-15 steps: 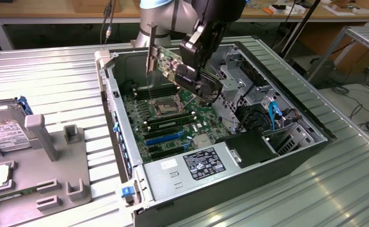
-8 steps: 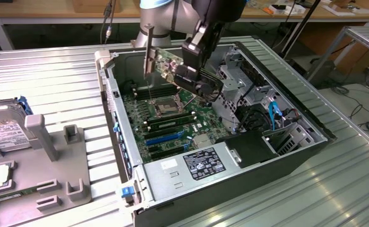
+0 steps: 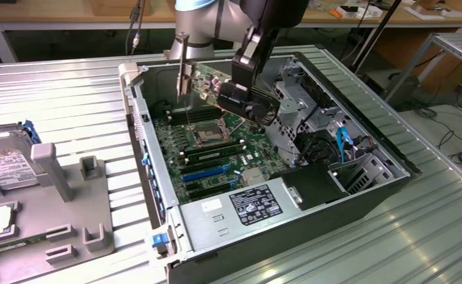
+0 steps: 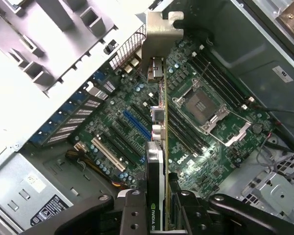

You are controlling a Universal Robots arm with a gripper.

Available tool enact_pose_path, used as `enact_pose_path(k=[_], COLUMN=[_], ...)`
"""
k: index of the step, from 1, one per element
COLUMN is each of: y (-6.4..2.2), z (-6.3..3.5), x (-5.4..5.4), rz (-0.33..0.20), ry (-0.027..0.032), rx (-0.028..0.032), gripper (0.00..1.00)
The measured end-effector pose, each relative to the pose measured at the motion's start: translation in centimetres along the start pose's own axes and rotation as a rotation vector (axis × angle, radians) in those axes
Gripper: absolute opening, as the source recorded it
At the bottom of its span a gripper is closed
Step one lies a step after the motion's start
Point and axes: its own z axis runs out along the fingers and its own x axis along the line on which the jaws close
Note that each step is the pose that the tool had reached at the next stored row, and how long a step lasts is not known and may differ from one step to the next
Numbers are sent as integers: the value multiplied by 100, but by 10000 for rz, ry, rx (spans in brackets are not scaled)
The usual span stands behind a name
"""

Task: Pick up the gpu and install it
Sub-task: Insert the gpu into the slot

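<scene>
pincer (image 4: 159,208): opening on the card (image 4: 158,112), which is on edge between its fingers | card: in the air over the green board (image 4: 210,147), inside the computer box (image 3: 140,118) | watch out: if you tilt it or miss the long slots (image 4: 137,124), its metal end can bump the box wall or scrape the board

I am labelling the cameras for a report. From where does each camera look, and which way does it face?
Exterior view: off the arm, high beside the open computer case, facing down into it; the arm and gripper show, holding the graphics card.
Wrist view: on the wrist, facing down along the graphics card onto the motherboard; the gripper's fingers show.
Shared: graphics card, gripper, motherboard.
</scene>
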Motion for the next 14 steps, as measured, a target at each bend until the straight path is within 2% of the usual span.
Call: enact_pose_path(k=[8, 14], y=[0, 0], z=[0, 0], x=[0, 0], rz=[-1274, -1970], ry=[61, 93], rx=[-21, -32], gripper=[27, 27])
